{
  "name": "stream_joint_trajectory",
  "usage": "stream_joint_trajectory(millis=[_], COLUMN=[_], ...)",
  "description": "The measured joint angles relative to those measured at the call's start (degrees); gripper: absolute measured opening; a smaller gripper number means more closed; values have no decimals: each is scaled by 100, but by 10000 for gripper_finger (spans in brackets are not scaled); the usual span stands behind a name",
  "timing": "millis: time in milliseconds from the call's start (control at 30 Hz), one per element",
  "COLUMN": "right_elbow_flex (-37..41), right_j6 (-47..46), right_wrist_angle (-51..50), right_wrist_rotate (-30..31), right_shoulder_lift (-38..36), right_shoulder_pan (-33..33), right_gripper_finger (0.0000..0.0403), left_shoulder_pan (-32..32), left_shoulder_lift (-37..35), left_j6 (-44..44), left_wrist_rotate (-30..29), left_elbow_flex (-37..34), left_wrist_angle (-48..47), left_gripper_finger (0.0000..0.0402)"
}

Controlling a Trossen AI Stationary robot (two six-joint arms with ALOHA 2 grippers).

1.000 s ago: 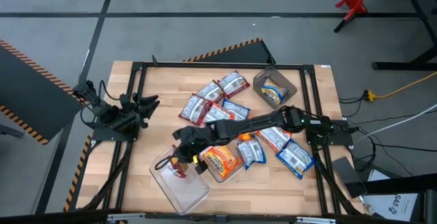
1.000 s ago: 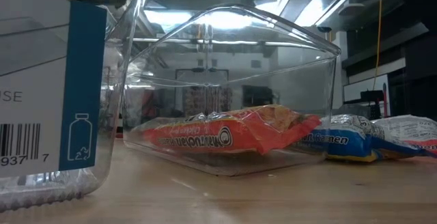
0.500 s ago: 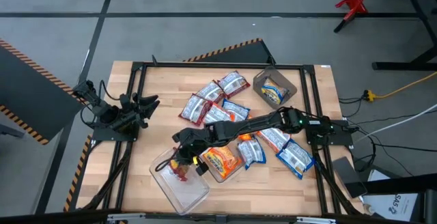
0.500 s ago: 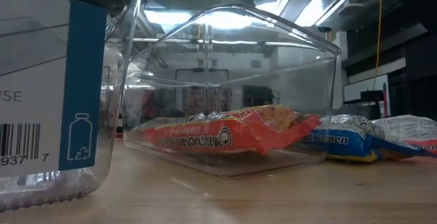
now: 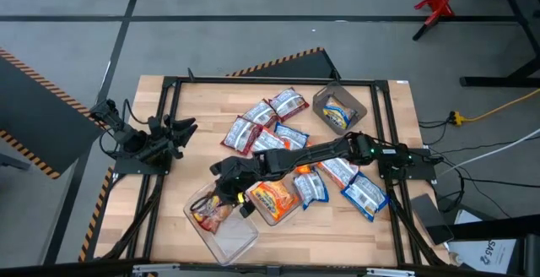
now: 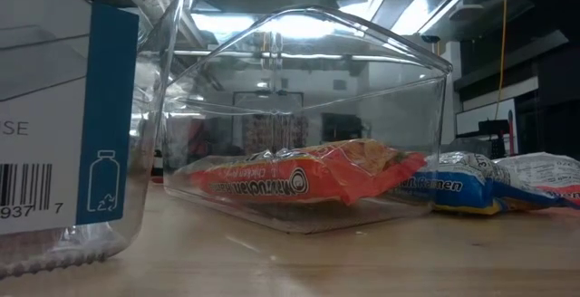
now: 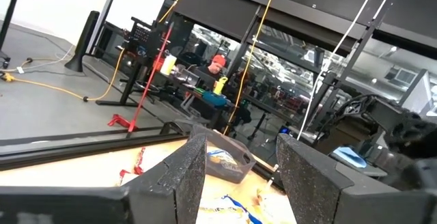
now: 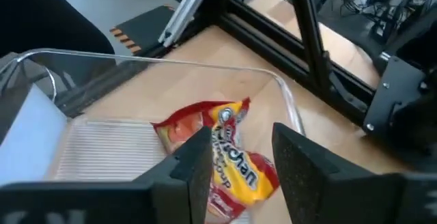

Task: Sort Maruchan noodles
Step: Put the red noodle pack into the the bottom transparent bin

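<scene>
A red-and-yellow Maruchan noodles packet [image 8: 229, 152] lies flat inside a clear tub [image 5: 234, 239] near the table's front edge. My right gripper [image 8: 239, 183] hangs open just above that tub's far rim, its fingers clear of the packet. In the high view this gripper [image 5: 226, 194] is at the end of the outstretched right arm. A second clear tub [image 6: 362, 89] beside it holds an orange packet [image 5: 272, 199]. More red and blue packets [image 5: 253, 125] lie loose on the wood. My left gripper [image 5: 184, 128] waits open at the table's left side.
A dark grey tub [image 5: 359, 108] with one packet in it stands at the back right. Blue packets [image 5: 364, 194] lie at the right, under the right arm. A black frame rail [image 5: 164, 142] runs round the tabletop. Bare wood shows at the front right and far left.
My right gripper has opened over the near clear tub and let go of the red packet. The packet, which hung upright between the fingers, has dropped and now lies flat on the tub's floor. The arm has barely shifted.
</scene>
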State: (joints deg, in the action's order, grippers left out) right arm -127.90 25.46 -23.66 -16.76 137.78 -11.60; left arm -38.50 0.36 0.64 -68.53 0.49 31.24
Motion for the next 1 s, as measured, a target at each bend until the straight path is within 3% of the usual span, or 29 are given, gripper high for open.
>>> stream_joint_trajectory(millis=[167, 333, 500, 633, 800, 900, 1000], right_elbow_flex=[-51, -638, -593, -642, -588, -226, 323], right_j6=[330, 491, 443, -87, -739, -689, -222], right_wrist_angle=[-666, -1786, -3221, -4692, -6035, -5924, -5406], right_wrist_rotate=[1813, 3438, 4485, 4416, 3193, 2713, 2647], right_shoulder_lift=[-67, -342, -785, -1166, -1228, -1248, -1235], right_shoulder_pan=[28, 239, 659, 1214, 2104, 2600, 2966], right_gripper_finger=[121, 122, 172, 241, 302, 312, 314], left_shoulder_pan=[0, 1, -2, -2, -2, -2, -2], left_shoulder_lift=[0, 0, 0, 0, 0, 0, 0], left_j6=[0, -1, -4, -4, -4, -6, -11], left_wrist_rotate=[-2, -2, 0, -1, -2, -3, -8], left_elbow_flex=[0, 0, 0, 0, 0, 0, 0], left_wrist_angle=[-41, -44, -62, -67, -106, -219, -284], left_gripper_finger=[172, 172, 172, 172, 172, 172, 172])
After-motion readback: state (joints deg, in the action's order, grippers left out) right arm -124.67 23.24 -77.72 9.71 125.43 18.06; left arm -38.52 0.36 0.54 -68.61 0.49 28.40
